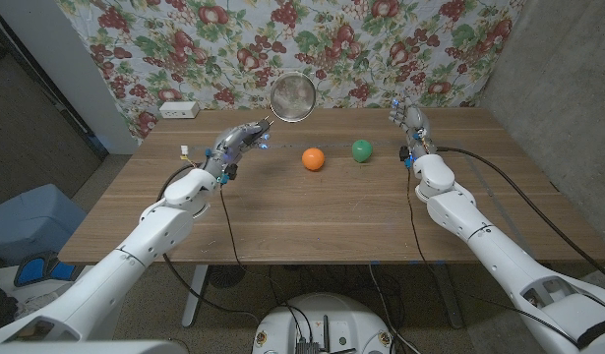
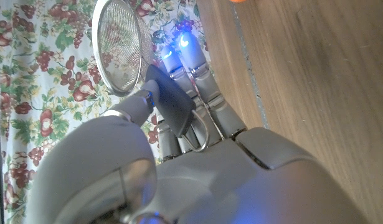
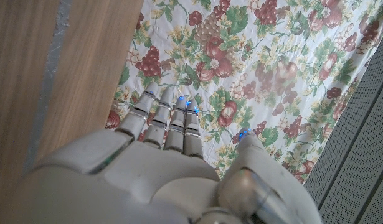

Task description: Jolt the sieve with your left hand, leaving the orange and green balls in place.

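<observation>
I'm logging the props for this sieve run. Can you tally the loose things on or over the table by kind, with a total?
Sieve: 1, the sieve, held up by the left robot hand
Balls: 2, the orange ball and the green ball
White box: 1, the white box at the far left corner
Total: 4

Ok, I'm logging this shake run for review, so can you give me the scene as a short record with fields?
sieve: lifted above the table's far edge, mesh bowl raised, dark handle in the left robot hand
orange ball: on the table, apart from the sieve
green ball: on the table, beside the orange ball, not touching it
right robot hand: holds nothing, fingers straight, near the far right of the table
backdrop: floral cloth
</observation>
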